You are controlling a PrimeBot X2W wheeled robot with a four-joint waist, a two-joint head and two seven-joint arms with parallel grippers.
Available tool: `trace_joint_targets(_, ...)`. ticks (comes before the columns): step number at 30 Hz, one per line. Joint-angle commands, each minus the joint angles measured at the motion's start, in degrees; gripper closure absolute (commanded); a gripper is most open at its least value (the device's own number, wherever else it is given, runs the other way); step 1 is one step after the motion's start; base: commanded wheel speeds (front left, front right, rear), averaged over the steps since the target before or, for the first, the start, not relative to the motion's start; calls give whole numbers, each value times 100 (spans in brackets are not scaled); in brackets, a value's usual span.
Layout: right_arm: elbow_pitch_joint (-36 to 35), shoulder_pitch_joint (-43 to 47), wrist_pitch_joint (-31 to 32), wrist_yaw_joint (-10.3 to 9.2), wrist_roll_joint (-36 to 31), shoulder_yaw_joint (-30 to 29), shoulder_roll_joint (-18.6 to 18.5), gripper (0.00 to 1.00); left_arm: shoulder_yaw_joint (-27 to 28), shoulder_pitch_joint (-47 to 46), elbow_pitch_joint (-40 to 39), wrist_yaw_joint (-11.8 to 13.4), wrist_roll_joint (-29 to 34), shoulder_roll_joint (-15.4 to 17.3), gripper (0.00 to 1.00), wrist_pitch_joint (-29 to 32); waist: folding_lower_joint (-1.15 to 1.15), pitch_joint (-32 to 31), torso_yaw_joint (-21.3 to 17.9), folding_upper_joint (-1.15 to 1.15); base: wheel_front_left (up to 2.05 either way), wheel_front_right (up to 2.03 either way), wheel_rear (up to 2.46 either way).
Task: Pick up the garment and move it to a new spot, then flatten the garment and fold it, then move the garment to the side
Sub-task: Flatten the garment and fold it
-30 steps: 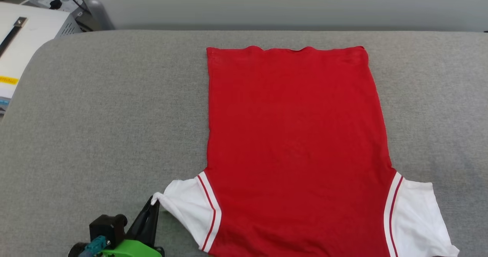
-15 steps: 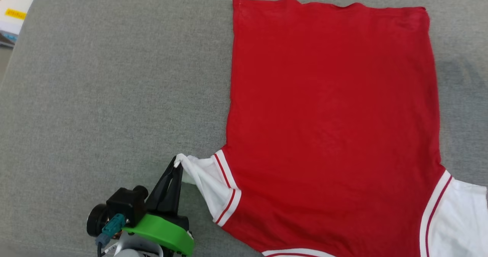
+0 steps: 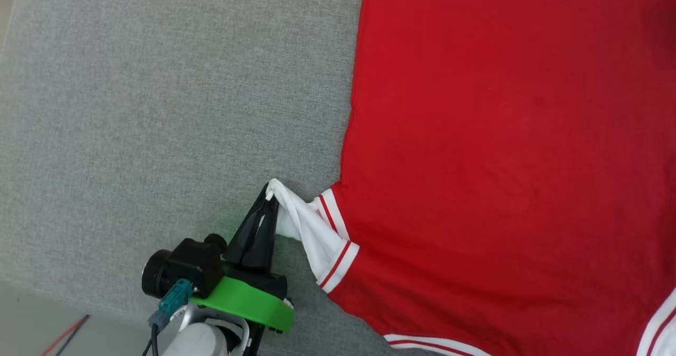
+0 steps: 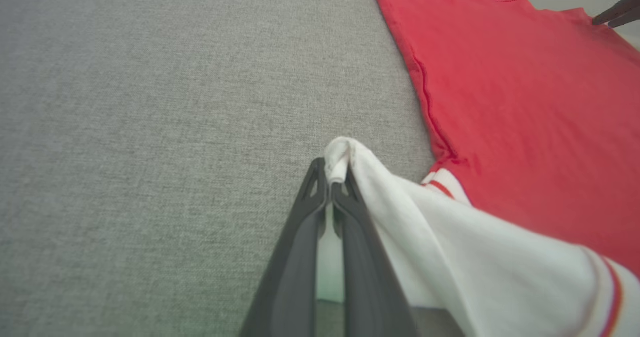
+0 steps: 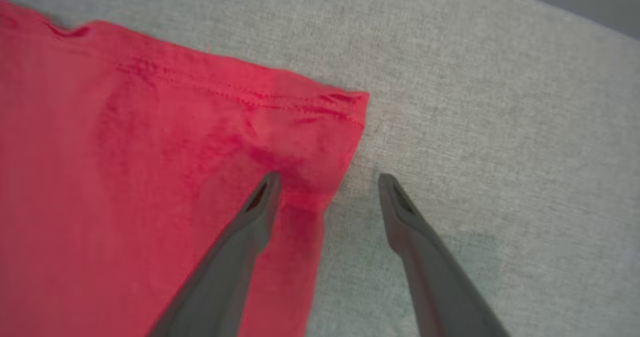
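Between left tool (image 3: 269, 195) tips, garment (image 3: 501, 160) sleeve

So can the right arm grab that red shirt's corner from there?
Probably yes: the right gripper is open, its fingers straddling the garment edge near that corner, with nothing in between.

soft matt cloth garment (image 3: 501, 134), coarse grey woven surface (image 3: 158, 108)

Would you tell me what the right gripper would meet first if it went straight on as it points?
Probably the garment at its corner: the open right gripper straddles its edge, one finger over cloth, one over grey surface.
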Motion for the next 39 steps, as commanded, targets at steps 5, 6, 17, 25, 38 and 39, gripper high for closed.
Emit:
trace_joint_targets(5, 425, 345, -82, -5, -30, 59, 130, 0, 16, -103, 11, -82, 157, -164, 100, -34, -1, 238, 227, 0, 0, 0, 0)
trace_joint_targets(6, 462, 411, -63, -5, -22, 101, 130, 0, 28, -99, 25, -90, 169, -180, 100, -34, -1, 233, 220, 0, 0, 0, 0)
trace_joint_targets(17, 135, 340, -766, -5, 141, 430, -27, 100, 166, 27, 248, -166, 231, -292, 100, -34, -1, -149, 81, 0, 0, 0, 0)
trace_joint_targets(25, -388, 449, -1481, -5, 698, 1105, -486, 100, 322, 301, 432, -169, 257, -256, 100, -34, -1, -858, -166, 0, 0, 0, 0)
trace_joint_targets(38, -2079, 2190, -2478, -5, 1890, 1738, -2040, 100, 513, 816, 484, 11, 202, -67, 100, -12, -1, -1776, -637, 0, 0, 0, 0)
trace_joint_targets(39, -2164, 2415, -2558, -5, 1960, 1706, -2168, 100, 527, 865, 478, 29, 192, -45, 100, -4, -1, -1836, -680, 0, 0, 0, 0)
